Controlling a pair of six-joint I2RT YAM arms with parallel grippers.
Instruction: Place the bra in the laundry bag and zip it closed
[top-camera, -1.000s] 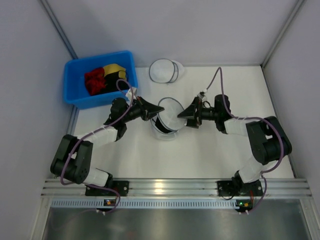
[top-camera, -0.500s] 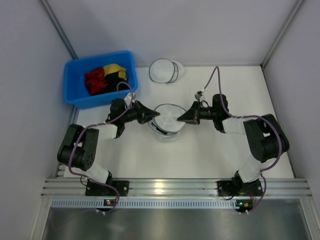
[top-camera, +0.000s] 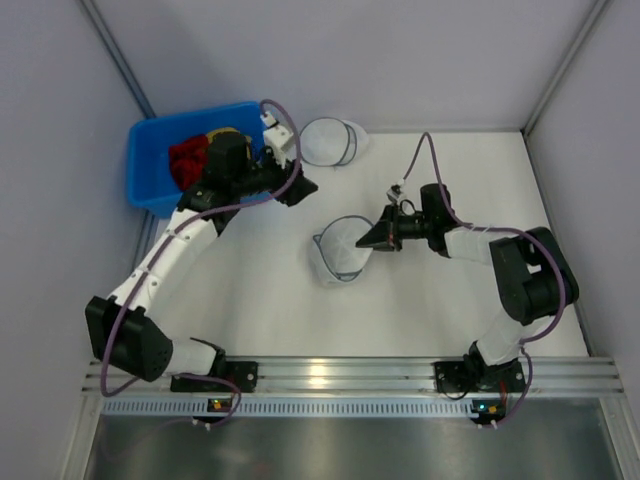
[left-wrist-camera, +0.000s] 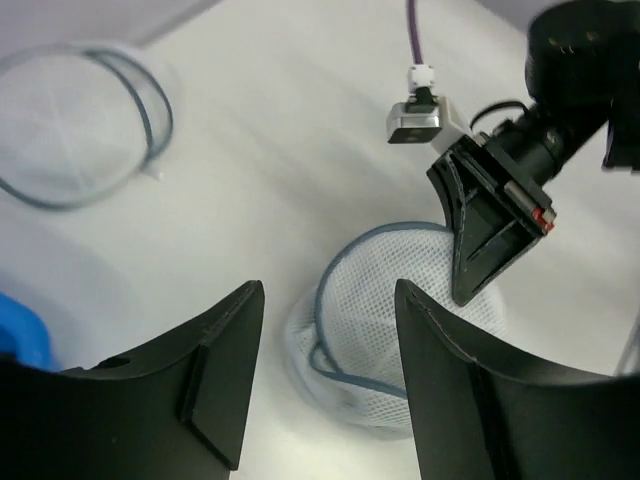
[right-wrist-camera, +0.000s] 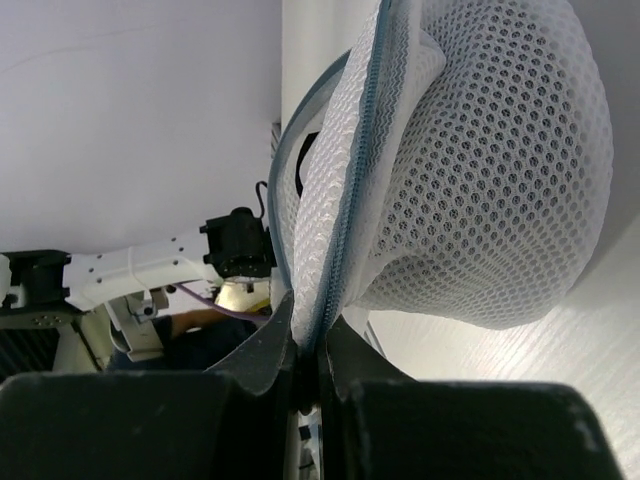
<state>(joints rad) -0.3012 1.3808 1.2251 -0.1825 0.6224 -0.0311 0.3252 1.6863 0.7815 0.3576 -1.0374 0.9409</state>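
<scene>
While the right gripper (top-camera: 374, 238) lies low over the white table (top-camera: 440, 300) with its two fingers pressed together on the zipped rim of the round, see-through white mesh laundry bag (top-camera: 340, 252), the left gripper (top-camera: 298, 188) hangs well apart from it, beside the near right corner of the blue plastic bin (top-camera: 150, 190). The left wrist view shows the left gripper (left-wrist-camera: 330, 300) with its jaws spread and nothing between them, both black fingers (left-wrist-camera: 215, 390) bare. Below it in that view the laundry bag (left-wrist-camera: 385, 320) sits on the table with its thin dark hoop rim tilted up, and the right gripper (left-wrist-camera: 467, 285) meets that rim from the right. In the right wrist view the right gripper (right-wrist-camera: 310, 345) pinches the edge where the two clamshell halves join, and the laundry bag (right-wrist-camera: 490, 180) bulges out to one side of the zip. The halves gape a little along that seam, and a dark patch inside the gap looks to be the small black fabric bra (right-wrist-camera: 303, 168); little more of it can be made out. A second, whiter round mesh case (top-camera: 328, 142) lies near the table's far edge, apart from both grippers. In the bin lie a red garment (top-camera: 188, 162) and a yellow-and-black garment (top-camera: 228, 138).
</scene>
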